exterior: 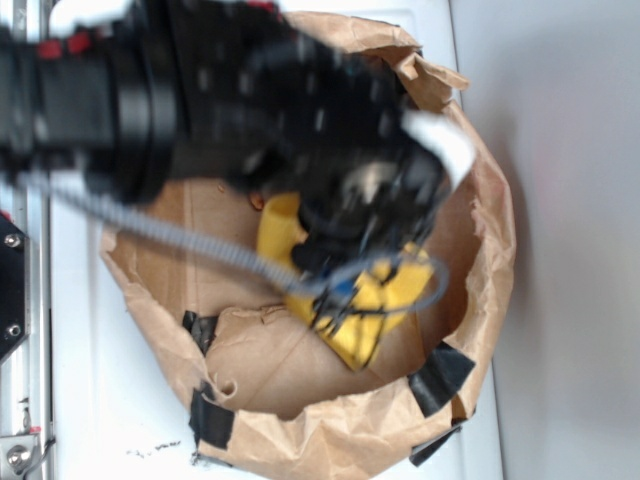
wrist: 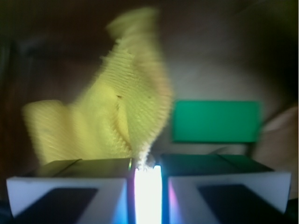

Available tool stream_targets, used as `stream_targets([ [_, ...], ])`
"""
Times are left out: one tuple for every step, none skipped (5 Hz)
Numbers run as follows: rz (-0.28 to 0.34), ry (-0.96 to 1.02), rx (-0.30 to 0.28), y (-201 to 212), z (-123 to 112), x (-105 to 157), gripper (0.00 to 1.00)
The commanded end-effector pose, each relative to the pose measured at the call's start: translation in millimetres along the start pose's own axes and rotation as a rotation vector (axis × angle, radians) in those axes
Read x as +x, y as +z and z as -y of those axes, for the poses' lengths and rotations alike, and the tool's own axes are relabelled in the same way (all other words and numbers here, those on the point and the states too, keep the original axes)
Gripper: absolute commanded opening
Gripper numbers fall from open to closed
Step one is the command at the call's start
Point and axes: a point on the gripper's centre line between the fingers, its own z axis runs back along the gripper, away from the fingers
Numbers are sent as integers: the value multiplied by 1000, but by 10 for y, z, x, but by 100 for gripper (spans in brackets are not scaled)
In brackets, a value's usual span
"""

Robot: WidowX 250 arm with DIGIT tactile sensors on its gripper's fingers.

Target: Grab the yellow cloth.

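Cloth [wrist: 121, 112] is pinched by one fold in the nearly closed tool [wrist: 147, 175]; firm pressure is needed, clear of the green block [wrist: 215, 121].

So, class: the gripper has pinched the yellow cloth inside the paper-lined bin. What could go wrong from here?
1. The gripper seems to pinch only a thin peak of the yellow cloth, so it might slip free when lifted.
2. The green block sits close beside the cloth, so dragging fabric could nudge it.
3. The crumpled brown paper rises around the arm, so a sideways move may snag it.
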Motion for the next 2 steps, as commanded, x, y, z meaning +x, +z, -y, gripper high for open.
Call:
stream_targets([
  [151, 136, 108, 837, -55, 3, 0],
  [138, 73, 114, 991, 85, -183, 0],
])
